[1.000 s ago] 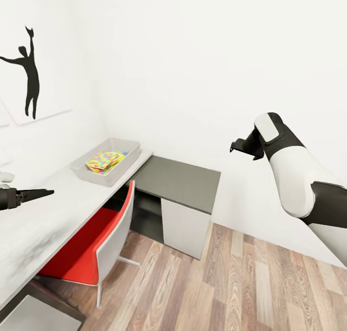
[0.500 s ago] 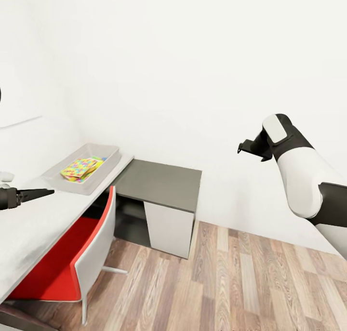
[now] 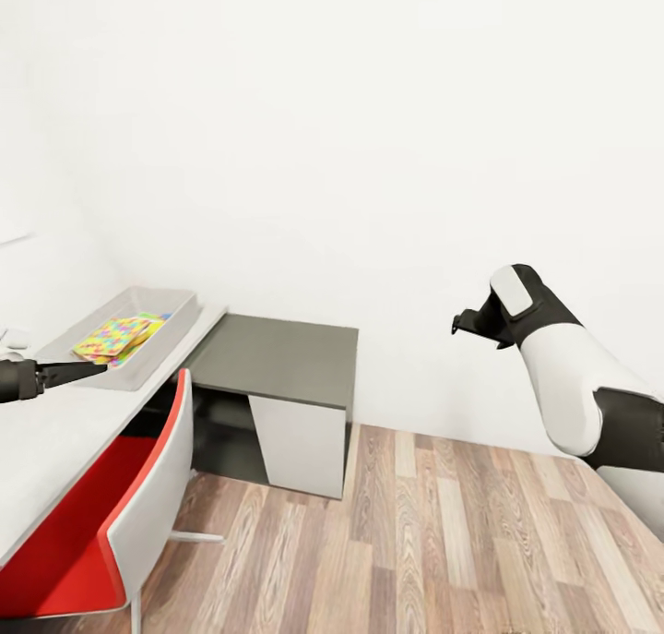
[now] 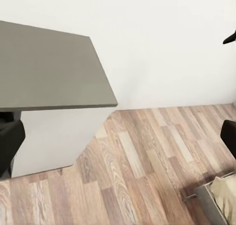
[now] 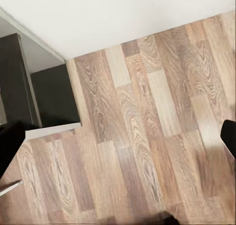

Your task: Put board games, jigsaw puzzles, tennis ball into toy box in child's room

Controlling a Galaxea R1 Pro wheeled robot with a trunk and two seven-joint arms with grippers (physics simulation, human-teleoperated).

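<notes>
From the head view, the wide, shallow light-grey toy box (image 3: 161, 304) sits on the long light-grey table (image 3: 55, 431), next to its lower dark-grey part (image 3: 277, 357). Inside the box lie the flat jigsaw puzzles (image 3: 115, 336) with yellow, pink, green and blue pieces, so that part of the job looks done. The board games and the ball are not put away in what can be seen, so they are probably still to fetch. The black left gripper (image 3: 78, 371) hangs over the table, its thin fingers wide apart and empty. The black right gripper (image 3: 472, 323) is up in the air by the white wall; I cannot tell if it is apart or together. A red and white chair (image 3: 120, 514) is tucked under the table.

From the left wrist view, the dark-grey top (image 4: 46, 70) stands above the brown wooden floor (image 4: 147, 156).

From the right wrist view, there is wooden floor (image 5: 142, 136) below, with nothing held.
</notes>
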